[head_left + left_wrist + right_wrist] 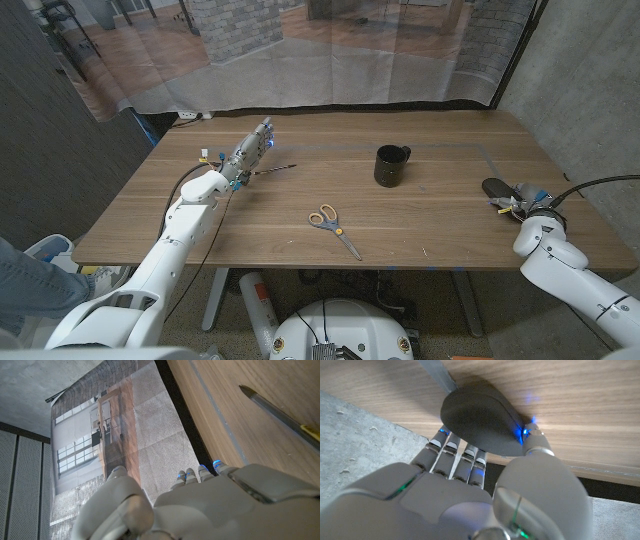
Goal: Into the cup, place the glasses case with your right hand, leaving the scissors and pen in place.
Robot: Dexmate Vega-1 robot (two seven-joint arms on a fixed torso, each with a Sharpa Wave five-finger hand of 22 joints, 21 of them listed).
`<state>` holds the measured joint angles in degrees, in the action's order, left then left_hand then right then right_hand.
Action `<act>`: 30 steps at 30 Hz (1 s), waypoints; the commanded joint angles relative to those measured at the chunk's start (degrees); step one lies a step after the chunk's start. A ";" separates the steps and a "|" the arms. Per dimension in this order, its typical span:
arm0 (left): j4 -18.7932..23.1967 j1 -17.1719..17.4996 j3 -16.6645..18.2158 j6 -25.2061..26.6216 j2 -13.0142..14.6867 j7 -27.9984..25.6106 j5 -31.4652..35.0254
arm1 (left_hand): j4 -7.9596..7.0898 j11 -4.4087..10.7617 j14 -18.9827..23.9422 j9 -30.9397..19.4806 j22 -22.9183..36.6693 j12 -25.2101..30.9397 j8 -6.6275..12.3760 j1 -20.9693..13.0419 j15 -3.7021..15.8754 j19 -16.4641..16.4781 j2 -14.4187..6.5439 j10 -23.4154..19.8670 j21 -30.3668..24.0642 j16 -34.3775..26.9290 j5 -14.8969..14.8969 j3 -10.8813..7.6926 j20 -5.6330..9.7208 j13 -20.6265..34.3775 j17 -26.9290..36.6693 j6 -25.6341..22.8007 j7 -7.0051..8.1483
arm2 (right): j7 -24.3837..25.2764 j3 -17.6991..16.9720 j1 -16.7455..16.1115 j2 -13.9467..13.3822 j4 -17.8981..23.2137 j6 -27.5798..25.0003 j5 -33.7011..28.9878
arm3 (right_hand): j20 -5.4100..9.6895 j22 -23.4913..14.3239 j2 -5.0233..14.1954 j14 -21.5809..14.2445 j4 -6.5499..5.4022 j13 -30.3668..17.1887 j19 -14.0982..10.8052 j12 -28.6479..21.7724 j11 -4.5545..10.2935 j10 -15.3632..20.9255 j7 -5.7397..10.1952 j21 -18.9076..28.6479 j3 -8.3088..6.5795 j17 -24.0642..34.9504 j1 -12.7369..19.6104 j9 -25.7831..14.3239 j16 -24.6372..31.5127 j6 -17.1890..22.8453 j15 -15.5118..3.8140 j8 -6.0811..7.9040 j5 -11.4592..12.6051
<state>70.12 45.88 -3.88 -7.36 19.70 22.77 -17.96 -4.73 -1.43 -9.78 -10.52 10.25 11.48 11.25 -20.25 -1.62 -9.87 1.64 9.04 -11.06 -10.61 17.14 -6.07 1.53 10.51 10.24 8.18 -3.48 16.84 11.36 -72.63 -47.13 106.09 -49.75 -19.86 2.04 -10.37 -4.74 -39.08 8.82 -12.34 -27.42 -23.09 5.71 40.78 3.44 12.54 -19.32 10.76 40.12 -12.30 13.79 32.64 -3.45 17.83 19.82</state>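
The step in hand appears to be the grasp itself. The right hand (517,196) sits at the counter's (430,225) right edge with the dark glasses case (494,187) against its fingertips; the right wrist view shows the fingers (454,451) reaching under one side of the case and the thumb (536,446) pressing its other side, so the hand is closing around the case. The case looks as if it lies on the counter, though contact beneath it cannot be made out.

The black cup (390,165) stands upright, well apart from the case, toward the counter's far edge and right of its middle. The next move would call for a firm hold, a lift, and a carry leftward to the cup's mouth.

The scissors (331,227) lie near the front edge at the middle. The pen (270,172) lies near the far left, just beside the left hand (248,152), whose fingers are extended and hold nothing.
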 commanded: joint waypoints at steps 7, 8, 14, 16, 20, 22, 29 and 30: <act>0.29 0.63 0.43 0.04 0.07 -0.28 -0.16 | -0.05 0.41 -2.35 -0.15 0.22 0.11 -0.01 -0.57 0.26 -2.64 -0.33 -0.02 -0.49 -0.12 -0.34 0.43 -0.42 0.17 0.24 -0.13 0.19 | 2.00 2.34 2.14 0.58 -1.37 -0.32 -0.74 | 1.46 -0.31 6.34 -6.10 -0.01 -0.97 -2.75 -2.86 5.70 12.47 6.42 0.70 -1.58 0.37 8.08 -0.47 1.37 13.23 -8.79 2.78 -1.84; 0.36 0.66 0.45 0.07 0.08 -0.31 -0.17 | -0.05 0.43 -2.34 -0.15 0.22 0.11 -0.02 -0.58 0.29 -2.63 -0.33 -0.02 -0.49 -0.13 -0.34 0.44 -0.43 0.17 0.24 -0.11 0.17 | 2.12 2.47 2.33 0.72 -1.37 -0.67 -0.87 | 1.46 -0.31 6.52 -6.36 0.04 -0.99 -2.88 -2.98 5.70 12.81 6.43 0.73 -1.66 0.39 8.34 -0.50 1.45 13.51 -8.91 2.87 -1.95; 0.42 0.62 0.46 0.22 0.13 -0.30 -0.18 | -0.06 0.35 -2.37 -0.15 0.22 0.12 -0.02 -0.61 0.21 -2.65 -0.37 -0.04 -0.49 -0.12 -0.35 0.51 -0.43 0.17 0.24 -0.13 0.14 | 2.35 2.50 2.36 0.53 -0.97 -0.27 -1.01 | 1.66 -0.33 7.11 -7.16 0.17 -1.06 -3.17 -3.33 5.73 13.90 6.52 0.76 -1.82 0.56 9.22 -0.53 1.74 14.39 -9.17 3.13 -2.39; 0.18 0.40 0.34 0.26 0.13 -0.16 -0.14 | -0.06 0.33 -2.40 -0.15 0.22 0.13 -0.03 -0.62 0.21 -2.67 -0.38 -0.05 -0.48 -0.11 -0.36 0.53 -0.43 0.17 0.24 -0.09 0.07 | 2.73 2.25 2.07 0.47 -0.56 0.09 -1.14 | 1.69 -0.33 7.36 -7.39 0.25 -1.08 -3.20 -3.35 5.83 14.01 6.57 0.74 -1.92 0.63 9.61 -0.52 1.84 14.46 -9.31 3.11 -2.52; -0.31 0.06 0.16 0.18 0.01 0.04 -0.08 | -0.06 0.32 -2.41 -0.16 0.23 0.10 -0.02 -0.64 0.20 -2.68 -0.41 0.00 -0.48 -0.11 -0.36 0.58 -0.38 0.17 0.24 -0.12 0.11 | 3.38 1.67 1.41 0.28 0.06 0.99 -1.34 | 1.69 -0.34 7.55 -7.50 0.31 -1.10 -3.18 -3.34 5.91 14.05 6.70 0.71 -1.96 0.71 9.96 -0.53 1.90 14.47 -9.35 3.07 -2.69; -0.56 -0.11 0.10 0.03 -0.04 0.09 -0.02 | -0.06 0.32 -2.41 -0.16 0.23 0.11 -0.03 -0.65 0.19 -2.68 -0.42 -0.02 -0.48 -0.10 -0.36 0.60 -0.36 0.18 0.24 -0.09 0.11 | 3.65 1.42 1.21 0.34 0.38 1.06 -1.51 | 1.67 -0.34 7.65 -7.51 0.31 -1.10 -3.17 -3.33 5.94 14.04 6.78 0.70 -1.97 0.74 10.08 -0.53 1.91 14.54 -9.33 3.07 -2.77; -0.56 -0.41 0.06 -0.22 -0.03 0.27 0.04 | -0.06 0.28 -2.44 -0.16 0.23 0.12 -0.04 -0.69 0.15 -2.66 -0.46 -0.03 -0.49 -0.10 -0.37 0.68 -0.34 0.18 0.24 -0.09 0.11 | 4.54 0.88 0.59 0.47 1.46 1.76 -2.40 | 1.69 -0.37 8.30 -7.69 0.53 -1.16 -3.13 -3.34 5.96 14.33 7.40 0.61 -1.99 1.10 11.32 -0.52 2.17 14.99 -9.50 3.10 -3.39; -0.48 -0.42 0.05 -0.21 -0.01 0.25 0.07 | -0.06 0.20 -2.47 -0.16 0.23 0.13 -0.03 -0.70 0.16 -2.69 -0.47 -0.06 -0.48 -0.09 -0.37 0.69 -0.31 0.18 0.24 -0.12 0.10 | 4.62 0.84 0.58 0.52 1.60 1.79 -2.54 | 1.69 -0.37 8.35 -7.70 0.55 -1.16 -3.14 -3.34 5.97 14.36 7.47 0.61 -1.99 1.14 11.44 -0.53 2.19 15.07 -9.51 3.12 -3.46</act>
<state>69.91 45.97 -3.65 -7.40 19.73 22.72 -18.06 -4.79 -1.43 -9.77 -10.52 10.25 11.48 11.25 -20.48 -1.63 -9.87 1.42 9.04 -11.06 -10.61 17.14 -5.64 1.53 10.51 10.25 8.18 -3.48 19.99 13.06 -71.37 -46.67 106.25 -48.84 -21.11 2.76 -10.55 -6.09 -46.39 9.72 -13.22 -30.15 -26.18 2.44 45.26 -0.24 12.96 -20.66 11.73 41.47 -12.62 15.82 36.28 -5.44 20.75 16.52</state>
